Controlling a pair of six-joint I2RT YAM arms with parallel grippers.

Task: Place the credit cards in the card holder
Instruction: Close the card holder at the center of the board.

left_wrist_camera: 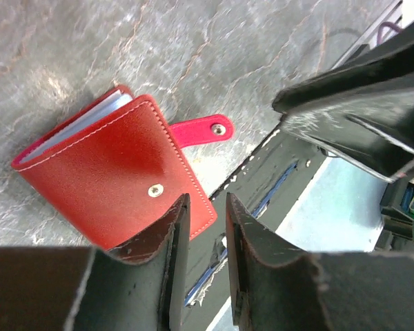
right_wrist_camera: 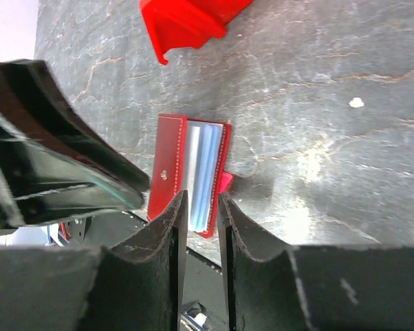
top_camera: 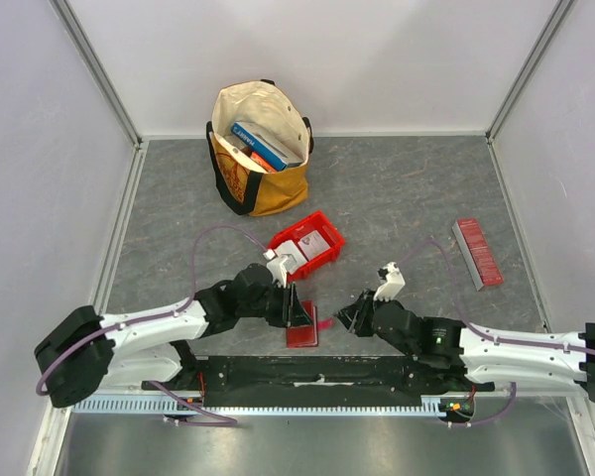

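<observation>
The dark red card holder (top_camera: 301, 334) lies near the table's front edge, between my two grippers. In the left wrist view the card holder (left_wrist_camera: 110, 183) is nearly folded, its snap tab (left_wrist_camera: 201, 130) sticking out. The right wrist view looks at the card holder (right_wrist_camera: 171, 165) edge-on, with pale blue inner slots (right_wrist_camera: 203, 176) showing. Left gripper (top_camera: 296, 309) hovers at its upper edge, slightly open and holding nothing. Right gripper (top_camera: 352, 317) sits just to its right, also slightly open and holding nothing. Pale credit cards (top_camera: 313, 243) lie in the red bin (top_camera: 329, 255).
A tan tote bag (top_camera: 261, 149) with blue books stands at the back. A long ridged red strip (top_camera: 478, 252) lies at the right. The black base rail (top_camera: 307, 375) runs just in front of the card holder. The red bin (right_wrist_camera: 186, 21) shows beyond it.
</observation>
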